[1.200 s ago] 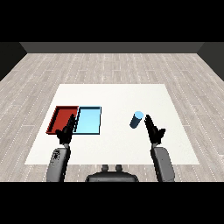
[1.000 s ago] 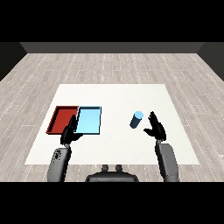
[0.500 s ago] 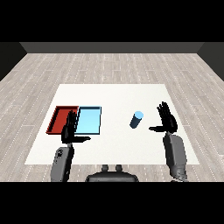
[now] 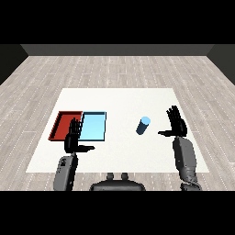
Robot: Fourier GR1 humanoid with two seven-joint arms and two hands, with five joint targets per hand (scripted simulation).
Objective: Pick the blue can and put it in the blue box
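The blue can stands upright on the white table, right of centre. My right hand is open, fingers straight and thumb pointing left, a short gap to the right of the can and not touching it. The light blue tray lies left of centre with nothing in it. My left hand is open with fingers raised, hovering over the near edges of the two trays.
The red tray lies against the blue tray's left side. White tabletop stretches between the blue tray and the can. A wooden floor surrounds the table.
My right hand has swung out to the right and risen, its fingers spreading, so it now stands farther from the can. The left hand has barely shifted. The can has not moved.
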